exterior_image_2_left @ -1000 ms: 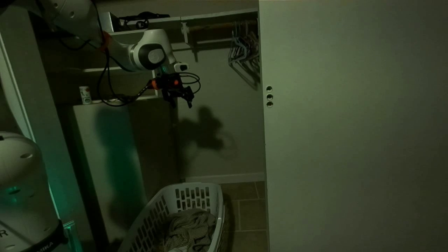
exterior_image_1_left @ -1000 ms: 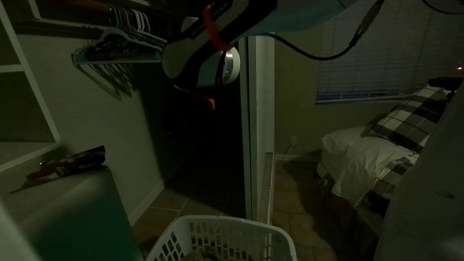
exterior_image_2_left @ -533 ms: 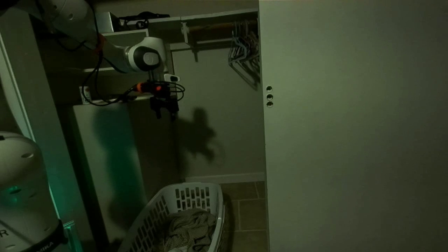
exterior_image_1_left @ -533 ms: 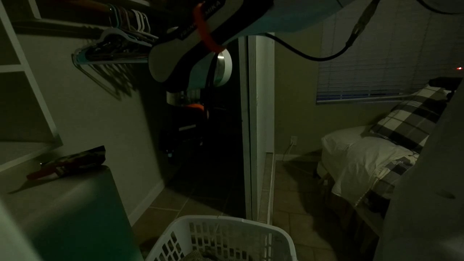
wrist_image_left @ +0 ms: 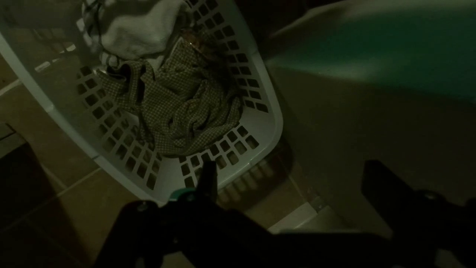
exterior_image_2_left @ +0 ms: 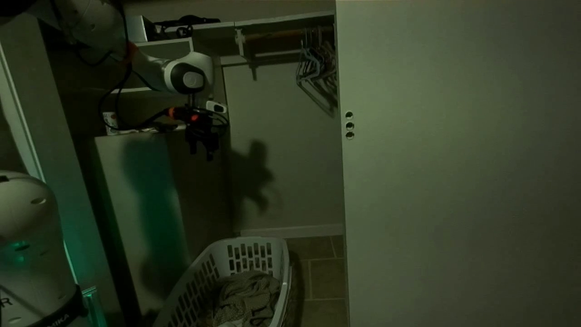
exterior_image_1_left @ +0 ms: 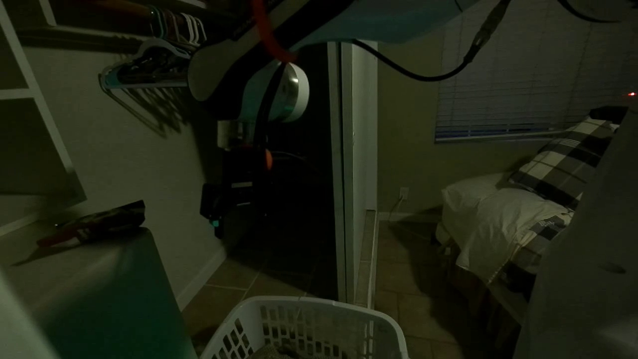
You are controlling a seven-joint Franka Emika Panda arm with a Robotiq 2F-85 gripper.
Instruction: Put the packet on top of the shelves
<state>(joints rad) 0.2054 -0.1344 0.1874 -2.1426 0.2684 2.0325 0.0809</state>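
The packet (exterior_image_1_left: 102, 223), probably light, pliable and slick, lies atop the cabinet (exterior_image_1_left: 119, 294) close to one corner and is likely best pinched across its middle by the gripper (wrist_image_left: 290, 171), whose jaws stand wide apart with nothing between them

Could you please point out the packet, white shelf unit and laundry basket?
Packet (exterior_image_1_left: 102, 223): in an exterior view, on its middle.
White shelf unit (exterior_image_1_left: 31, 93): in an exterior view, on its frame.
Laundry basket (wrist_image_left: 262, 121): in the wrist view, on its inner wall.
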